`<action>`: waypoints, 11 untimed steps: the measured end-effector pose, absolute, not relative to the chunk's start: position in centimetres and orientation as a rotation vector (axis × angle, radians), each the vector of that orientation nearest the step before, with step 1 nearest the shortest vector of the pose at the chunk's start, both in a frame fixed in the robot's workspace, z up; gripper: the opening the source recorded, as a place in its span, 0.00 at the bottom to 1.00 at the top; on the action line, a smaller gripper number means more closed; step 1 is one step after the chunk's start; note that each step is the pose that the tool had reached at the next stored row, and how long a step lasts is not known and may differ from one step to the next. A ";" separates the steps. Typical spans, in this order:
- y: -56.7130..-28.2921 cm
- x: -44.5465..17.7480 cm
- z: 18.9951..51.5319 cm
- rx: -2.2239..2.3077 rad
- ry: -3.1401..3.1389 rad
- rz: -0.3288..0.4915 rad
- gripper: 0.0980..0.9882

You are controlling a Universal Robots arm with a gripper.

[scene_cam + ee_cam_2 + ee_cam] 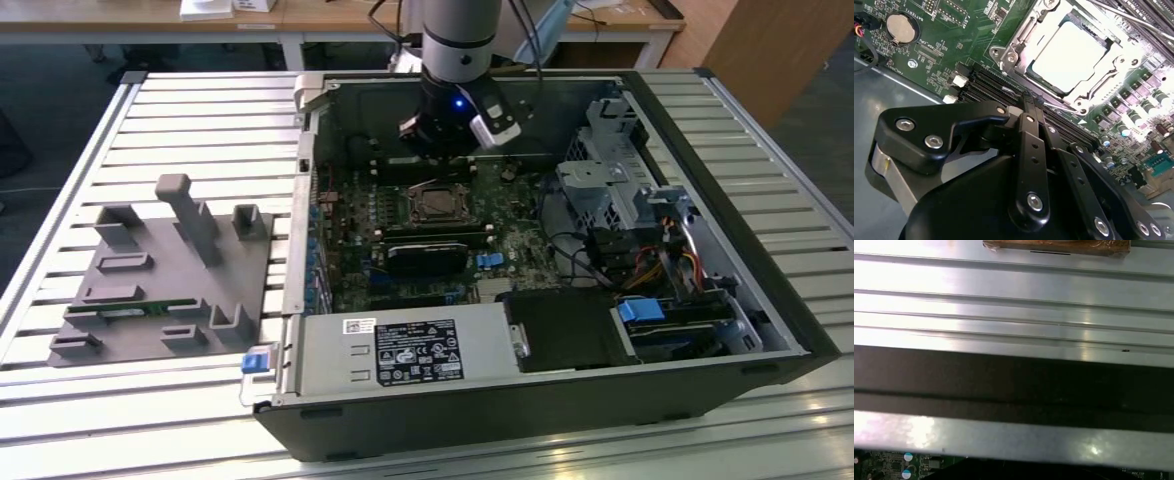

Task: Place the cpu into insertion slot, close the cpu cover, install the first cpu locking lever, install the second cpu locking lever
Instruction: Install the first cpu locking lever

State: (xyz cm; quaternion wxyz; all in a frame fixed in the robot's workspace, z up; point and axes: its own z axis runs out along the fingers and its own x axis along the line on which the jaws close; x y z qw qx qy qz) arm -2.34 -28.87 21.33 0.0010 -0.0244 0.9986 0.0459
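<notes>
Cpu (1070,56) sits in insertion slot (1004,52) under closed cpu cover (1021,37); fingers (1030,107) together

Slatted aluminium counter (200,110). Open computer case (534,420) lies flat on it, toward the exterior view's right. Grey fixture tray (160,290) with upright posts sits beside the case, exterior view's left.

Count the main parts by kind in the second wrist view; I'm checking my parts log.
cpu: 1
cpu cover: 1
coin battery: 1
claw: 1
Total: 4
</notes>
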 end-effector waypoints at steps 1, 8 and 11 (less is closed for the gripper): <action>-28.9 -2.3 21.3 -0.077 3.136 0.145 0.01; -28.9 -2.1 20.9 -0.077 3.138 0.145 0.01; -28.9 -2.0 20.7 -0.077 3.138 0.145 0.01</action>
